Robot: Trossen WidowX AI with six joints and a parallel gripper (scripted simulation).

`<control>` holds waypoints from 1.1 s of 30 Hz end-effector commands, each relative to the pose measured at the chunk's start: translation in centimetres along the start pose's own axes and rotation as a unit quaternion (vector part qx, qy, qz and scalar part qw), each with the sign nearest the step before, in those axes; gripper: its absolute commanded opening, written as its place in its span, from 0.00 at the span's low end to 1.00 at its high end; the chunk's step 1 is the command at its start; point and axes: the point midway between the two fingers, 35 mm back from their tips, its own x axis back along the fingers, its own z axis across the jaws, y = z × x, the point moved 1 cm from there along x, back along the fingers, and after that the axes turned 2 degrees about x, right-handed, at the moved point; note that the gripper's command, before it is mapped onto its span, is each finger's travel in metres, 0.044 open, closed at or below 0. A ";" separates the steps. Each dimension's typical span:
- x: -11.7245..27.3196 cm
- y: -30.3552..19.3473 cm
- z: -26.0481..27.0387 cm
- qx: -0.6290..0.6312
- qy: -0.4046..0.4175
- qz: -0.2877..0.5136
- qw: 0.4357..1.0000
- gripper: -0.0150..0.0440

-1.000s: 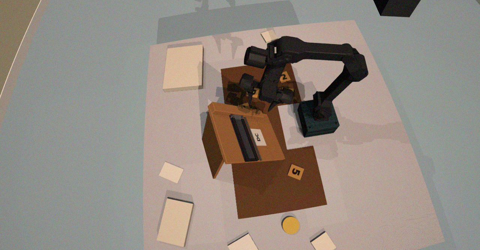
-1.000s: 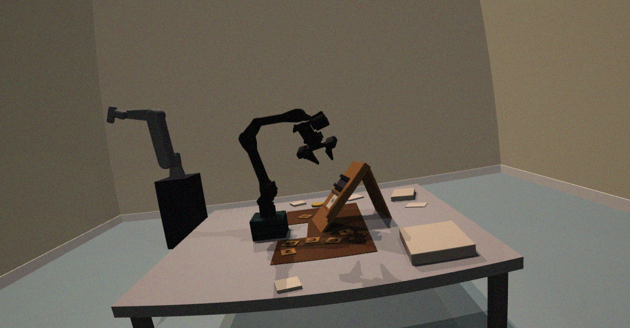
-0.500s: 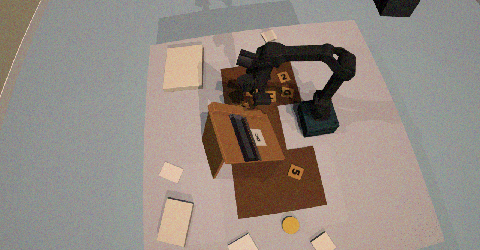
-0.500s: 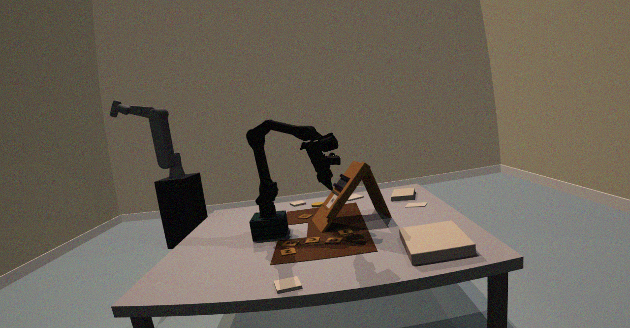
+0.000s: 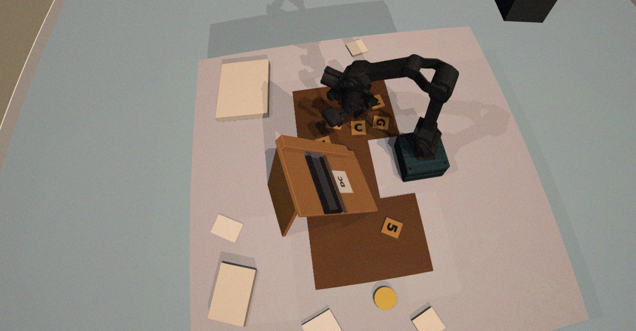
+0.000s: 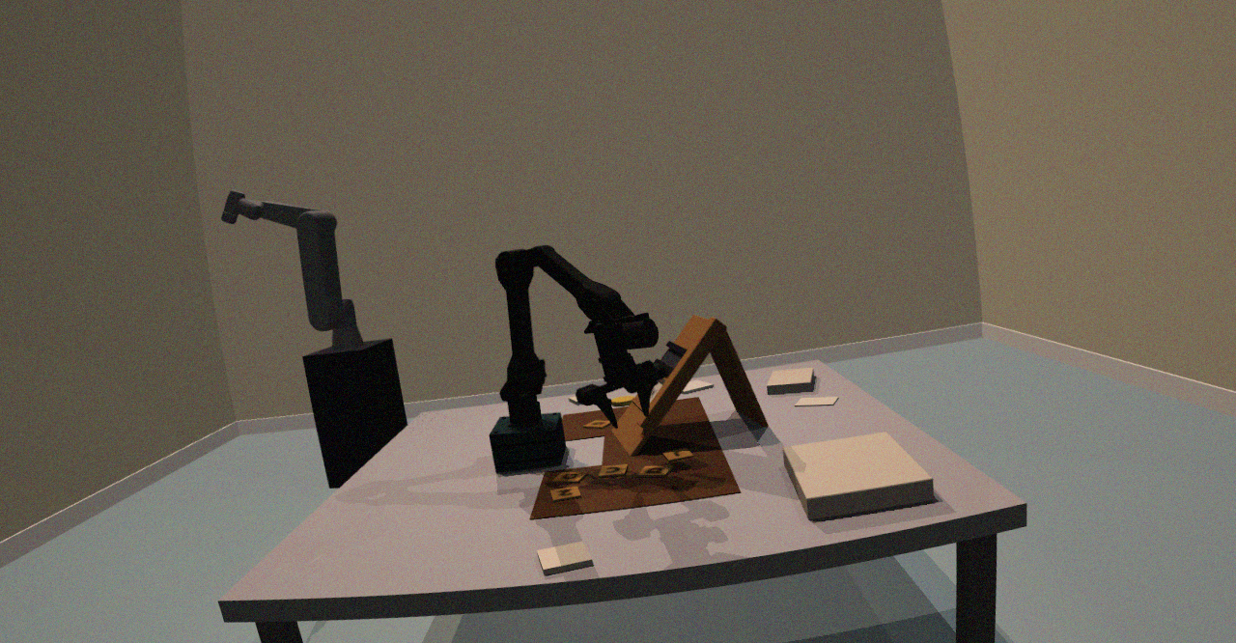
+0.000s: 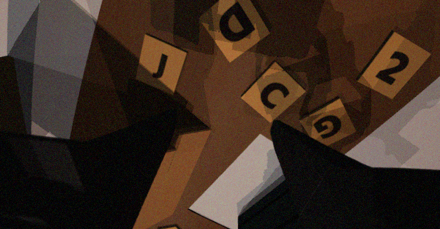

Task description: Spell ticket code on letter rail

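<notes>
The ticket [image 5: 342, 182] on the tilted board [image 5: 297, 177] reads DC. The dark rail [image 5: 324, 186] beside it shows no tiles. Tile D [image 7: 236, 23] [image 6: 654, 470] and tile C [image 7: 273, 92] [image 5: 358, 127] [image 6: 612, 469] lie flat on the brown mat, near the board's foot. My gripper [image 7: 225, 120] [image 6: 631, 420] is partly open and empty, pointing down above the mat beside the board. In the wrist view C lies just beyond the right fingertip, and D farther off. The top view shows D mostly hidden by the gripper.
Tiles J [image 7: 161, 64], G [image 7: 328, 122] and 2 [image 7: 394, 64] lie around D and C. Tile 5 [image 5: 391, 227] lies past the board's other side. Pale blocks [image 5: 243, 88] [image 5: 232, 293] and a yellow disc [image 5: 385, 297] stand around the mat.
</notes>
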 end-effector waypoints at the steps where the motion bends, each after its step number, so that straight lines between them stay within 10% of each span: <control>1: -3.5 -0.1 -5.5 -0.261 -0.059 -0.006 0.963 0.83; 33: -7.0 -0.5 -5.9 -0.273 -0.061 -0.007 0.960 0.83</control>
